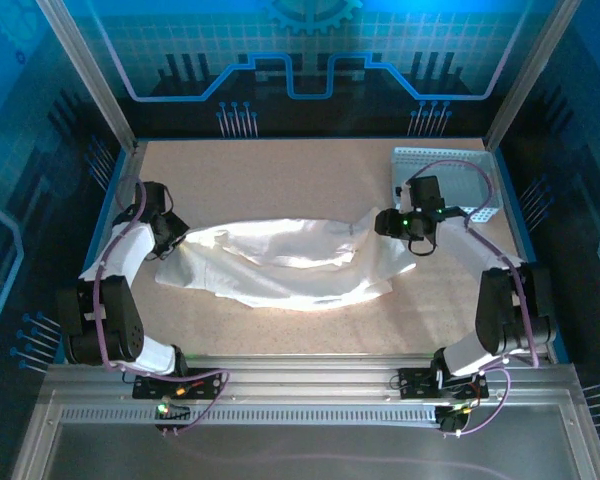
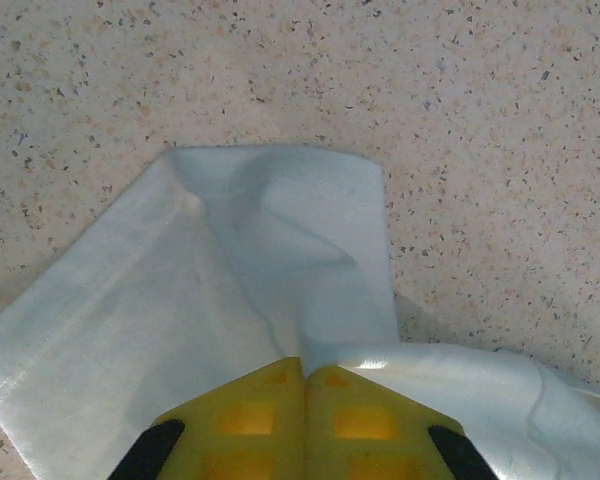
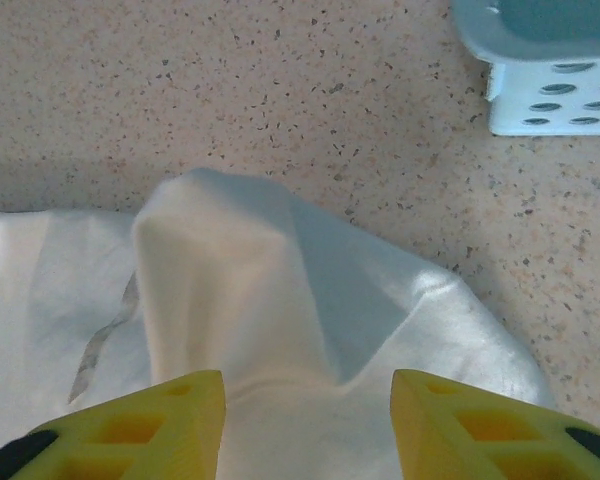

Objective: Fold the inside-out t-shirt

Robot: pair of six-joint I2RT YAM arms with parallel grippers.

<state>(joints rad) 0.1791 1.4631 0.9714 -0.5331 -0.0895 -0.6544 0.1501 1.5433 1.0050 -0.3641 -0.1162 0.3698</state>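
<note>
Table (image 1: 310, 170): speckled beige top, bearing all the items below.
Inside-out t-shirt (image 1: 280, 262): white, crumpled, spread across the table's middle between the two grippers.
Basket (image 1: 460, 180): light blue, perforated, at the far right corner, apart from the shirt.
Left gripper (image 2: 305, 375): yellow fingers clenched together, pinching the shirt's left end.
Right gripper (image 3: 308, 385): jaws apart, one on either side of a raised fold at the shirt's right end.
</note>
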